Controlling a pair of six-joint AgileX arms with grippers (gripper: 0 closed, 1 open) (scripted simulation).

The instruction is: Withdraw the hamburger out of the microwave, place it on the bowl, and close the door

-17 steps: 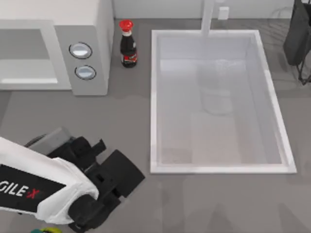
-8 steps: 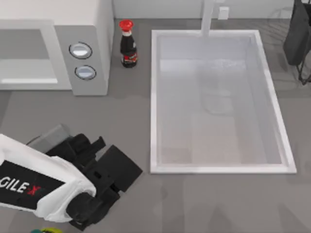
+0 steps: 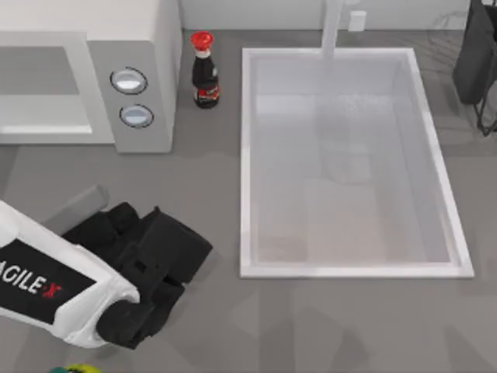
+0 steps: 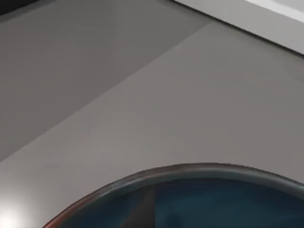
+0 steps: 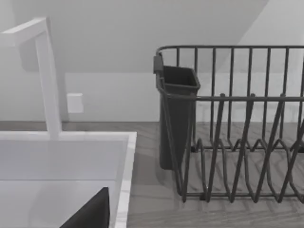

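At the lower left of the top view, my left arm (image 3: 54,291) reaches in over the grey surface (image 3: 311,326), white-shelled with white lettering on a black panel, ending in the black bulk of my left pincer (image 3: 167,249). The fingers are lost in that dark mass, so I cannot tell whether the pincer stands wide or narrow, nor whether it holds anything.

The microwave (image 3: 140,47) occupies the upper left of the top view, its two round knobs (image 3: 129,80) stacked on the front panel. The door (image 3: 43,93) lies flat across the front of the appliance, as far as this angle allows (I cannot judge the seam). The hamburger cannot be made out anywhere.

The bowl (image 4: 199,199) appears along the lower edge of the left wrist view: a dark blue-teal interior, a thin rim turning reddish toward the lower left corner, resting on the grey surface.

Just right of the microwave stands a dark sauce bottle (image 3: 204,74) with a red cap, upright. The white sink (image 3: 248,155) fills the centre and right of the top view, with a pale faucet (image 3: 332,31) at its upper edge.

The right wrist view shows the sink's corner, the faucet and a dark wire dish rack (image 5: 237,123) with a cutlery cup (image 5: 176,114) hung on its side.
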